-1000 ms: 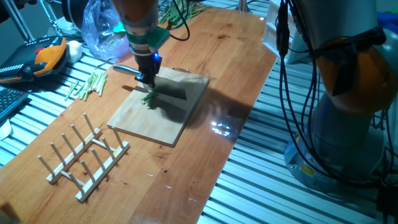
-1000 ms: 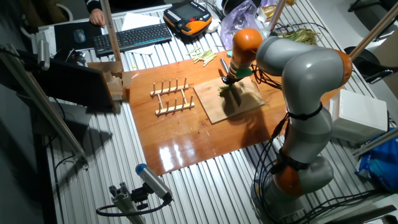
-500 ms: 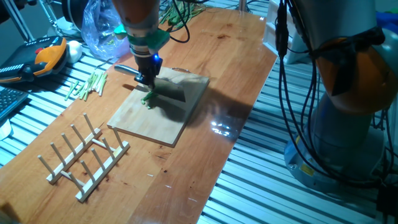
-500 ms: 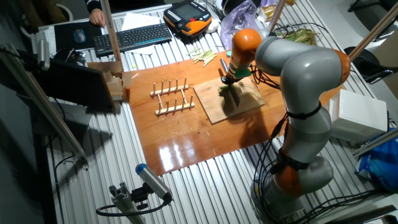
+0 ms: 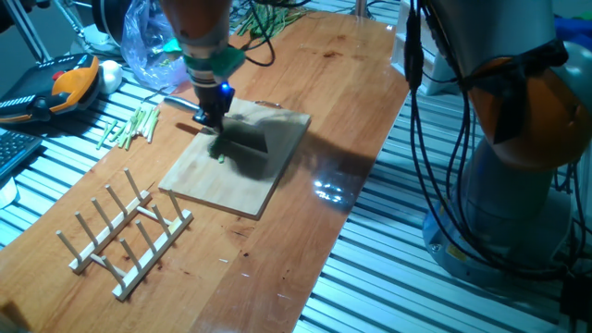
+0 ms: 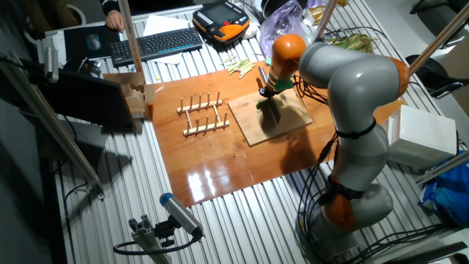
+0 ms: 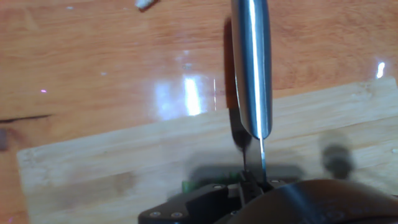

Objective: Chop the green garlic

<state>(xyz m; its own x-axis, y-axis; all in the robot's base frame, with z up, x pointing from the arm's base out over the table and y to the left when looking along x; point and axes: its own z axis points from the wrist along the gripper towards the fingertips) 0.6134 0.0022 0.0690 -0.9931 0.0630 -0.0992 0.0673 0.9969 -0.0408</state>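
Note:
My gripper (image 5: 212, 117) hangs low over the far left part of the wooden cutting board (image 5: 242, 171) and is shut on a steel knife (image 5: 183, 104) whose handle sticks out to the left. Under it only a small bright-green bit of the green garlic (image 5: 220, 154) shows; the remainder is hidden by the hand. In the other fixed view the gripper (image 6: 269, 91) stands over the board (image 6: 282, 126). In the hand view the knife (image 7: 252, 68) runs up from the gripper (image 7: 252, 186), with green garlic bits (image 7: 186, 184) on the board (image 7: 93, 174).
Pale stalk sticks (image 5: 134, 125) lie left of the board. A wooden rack (image 5: 125, 236) stands at the front left. A plastic bag (image 5: 148, 46) and leafy greens (image 5: 268, 18) lie at the back. An orange pendant (image 5: 65, 83) and a keyboard (image 6: 154, 44) sit off the wooden tabletop.
My gripper with the knife has shifted a little left and toward the board's far edge. Less of the green garlic shows beneath it than before.

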